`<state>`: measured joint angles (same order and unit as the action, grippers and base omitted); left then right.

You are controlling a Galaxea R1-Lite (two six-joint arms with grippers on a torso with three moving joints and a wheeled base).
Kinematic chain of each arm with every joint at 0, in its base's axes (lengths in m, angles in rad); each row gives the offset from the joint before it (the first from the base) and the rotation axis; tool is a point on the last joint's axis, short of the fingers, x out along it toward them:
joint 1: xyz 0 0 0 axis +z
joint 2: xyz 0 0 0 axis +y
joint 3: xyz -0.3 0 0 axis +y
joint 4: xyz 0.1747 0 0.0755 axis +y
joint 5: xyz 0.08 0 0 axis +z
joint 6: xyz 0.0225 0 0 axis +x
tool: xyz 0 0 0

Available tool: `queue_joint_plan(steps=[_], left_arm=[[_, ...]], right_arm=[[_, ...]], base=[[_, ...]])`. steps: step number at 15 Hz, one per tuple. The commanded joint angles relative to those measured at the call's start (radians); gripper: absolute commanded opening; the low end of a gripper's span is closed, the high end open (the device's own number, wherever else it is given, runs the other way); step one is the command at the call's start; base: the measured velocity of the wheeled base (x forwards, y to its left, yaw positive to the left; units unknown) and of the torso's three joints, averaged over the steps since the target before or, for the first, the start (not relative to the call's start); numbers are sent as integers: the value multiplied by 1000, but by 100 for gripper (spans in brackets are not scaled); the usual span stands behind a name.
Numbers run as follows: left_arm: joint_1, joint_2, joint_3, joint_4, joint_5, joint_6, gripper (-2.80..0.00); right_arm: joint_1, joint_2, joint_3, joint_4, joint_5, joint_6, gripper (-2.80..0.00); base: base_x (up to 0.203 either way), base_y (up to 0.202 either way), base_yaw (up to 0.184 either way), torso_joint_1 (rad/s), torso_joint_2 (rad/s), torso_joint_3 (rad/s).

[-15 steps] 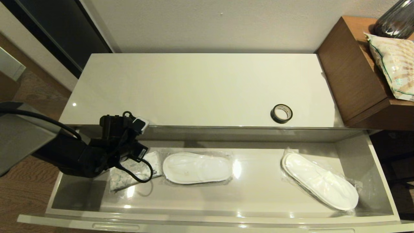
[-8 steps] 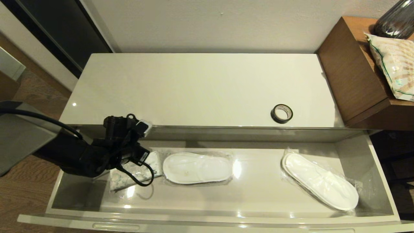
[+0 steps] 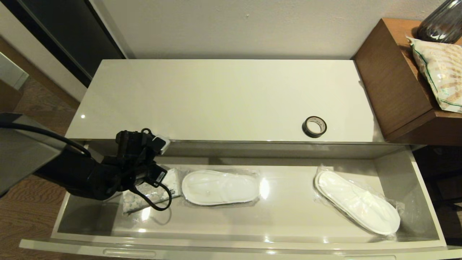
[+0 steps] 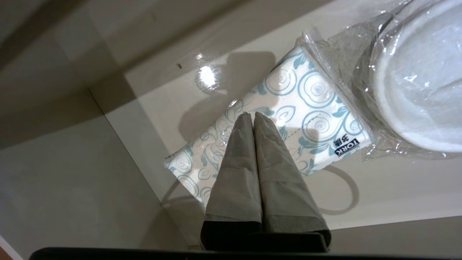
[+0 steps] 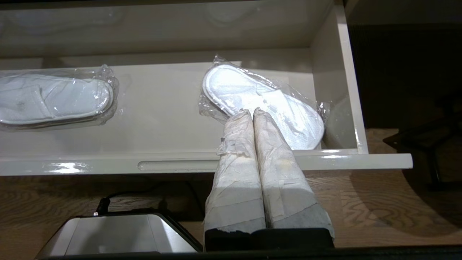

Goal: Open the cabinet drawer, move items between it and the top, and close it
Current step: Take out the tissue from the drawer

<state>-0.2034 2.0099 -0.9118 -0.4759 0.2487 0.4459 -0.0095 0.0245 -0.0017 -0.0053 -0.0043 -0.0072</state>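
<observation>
The cabinet drawer [image 3: 231, 221] stands pulled out below the glossy cream top [image 3: 216, 97]. A black tape roll [image 3: 314, 126] lies flat near the top's front right edge. The white tissue pack [image 3: 172, 183] with pale blue swirls lies at the drawer's left end, partly hidden under my left arm [image 3: 104, 175]. In the left wrist view my left gripper [image 4: 252, 115] is shut and empty, its tips over the middle of the tissue pack [image 4: 314, 108]. My right gripper [image 5: 251, 111] is shut and empty, low before the drawer's front edge [image 5: 108, 166] near its right end.
Two plastic-wrapped white slippers lie in the drawer, one [image 3: 220, 187] right beside the tissue pack, one [image 3: 357, 207] at the right end. A taller brown wooden table [image 3: 393, 86] with a printed bag [image 3: 440, 72] adjoins the cabinet's right side. The drawer's left wall [image 4: 72, 173] is close to my left gripper.
My left wrist has edged slightly right over the tissue pack. The tape roll, slippers and drawer have not moved.
</observation>
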Motion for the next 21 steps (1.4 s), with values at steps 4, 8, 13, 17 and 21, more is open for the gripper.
queue_joint_plan(steps=[4,8,13,17,21], left_arm=[[-1,-23,49,-14,1,-6,-280],[-1,-30,69,-4,1,-26,-280],[1,-107,135,87,-15,-28,-280],[-5,-120,140,120,-14,-90,-280],[-10,-149,160,132,-13,-91,-280]], right_arm=[[0,2,0,-1,0,0,-280],[0,2,0,-1,0,0,-280],[0,2,0,-1,0,0,-280],[0,2,0,-1,0,0,-280],[0,2,0,-1,0,0,-280]], base=[[0,0,0,0,0,0],[0,0,0,0,0,0],[0,0,0,0,0,0],[0,0,0,0,0,0],[0,0,0,0,0,0]])
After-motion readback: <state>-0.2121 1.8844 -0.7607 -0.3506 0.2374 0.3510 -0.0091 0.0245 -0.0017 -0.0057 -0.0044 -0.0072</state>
